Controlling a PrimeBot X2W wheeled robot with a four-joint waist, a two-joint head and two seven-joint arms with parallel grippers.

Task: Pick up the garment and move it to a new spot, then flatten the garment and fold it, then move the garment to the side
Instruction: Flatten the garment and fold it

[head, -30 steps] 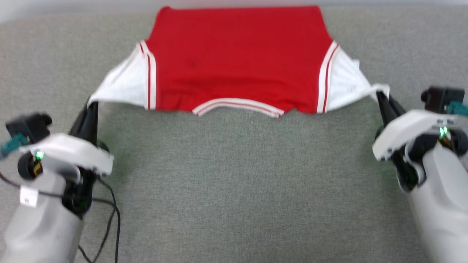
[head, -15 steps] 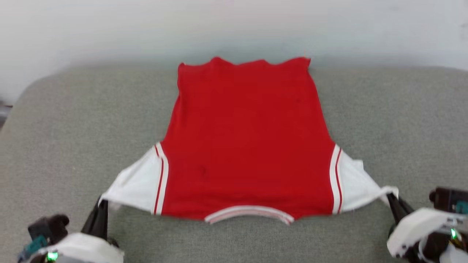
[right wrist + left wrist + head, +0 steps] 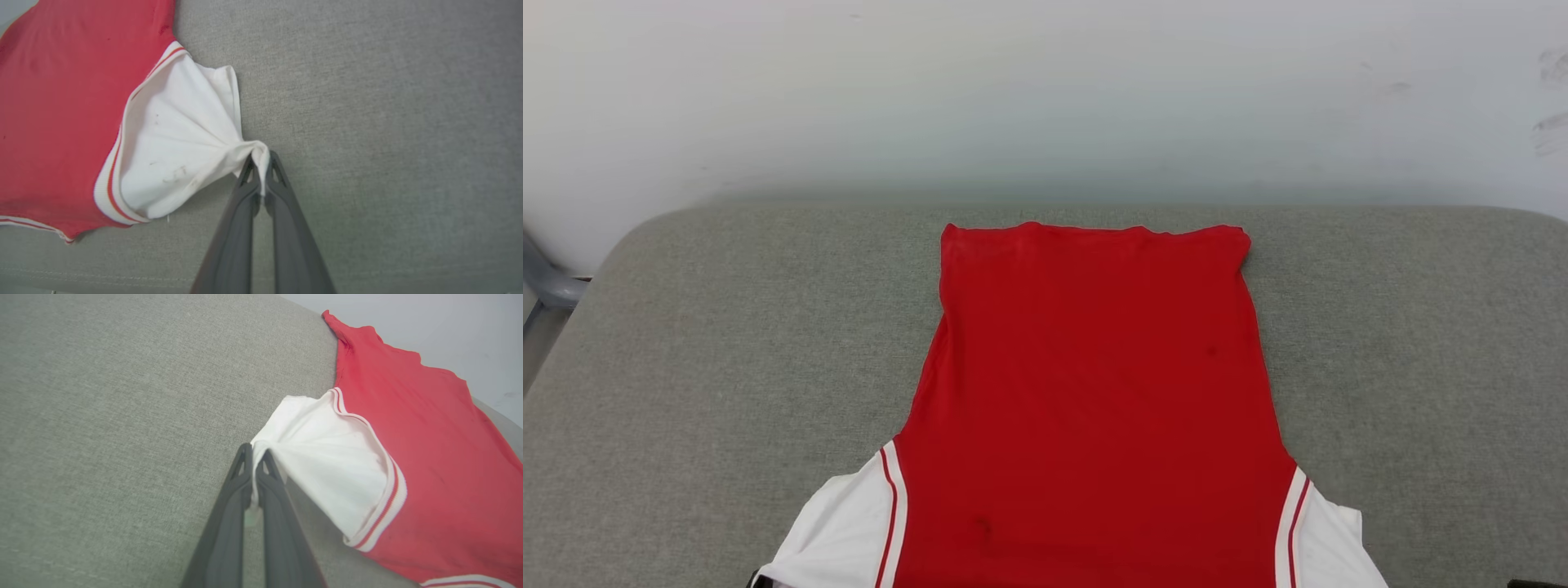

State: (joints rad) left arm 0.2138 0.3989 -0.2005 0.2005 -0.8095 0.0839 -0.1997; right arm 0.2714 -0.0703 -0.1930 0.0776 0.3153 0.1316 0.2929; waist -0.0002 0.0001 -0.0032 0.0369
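With left gripper (image 3: 254,451), clamped tight on the tip of the white left sleeve (image 3: 327,457); with right gripper (image 3: 260,161), likewise pinched shut on the right sleeve (image 3: 179,134). Holding the garment (image 3: 1094,384) spread on the grey cushion (image 3: 727,343), red body flat and running away toward the wall (image 3: 1045,98), hem at the far end. Gripping at the outermost tips, probably to draw the whole width taut and pull wrinkles out. Holding both tips low, just off the cushion to judge by the shadows beneath, likely so as not to lift the body. Flattening in hand, by the look; folding not yet begun.
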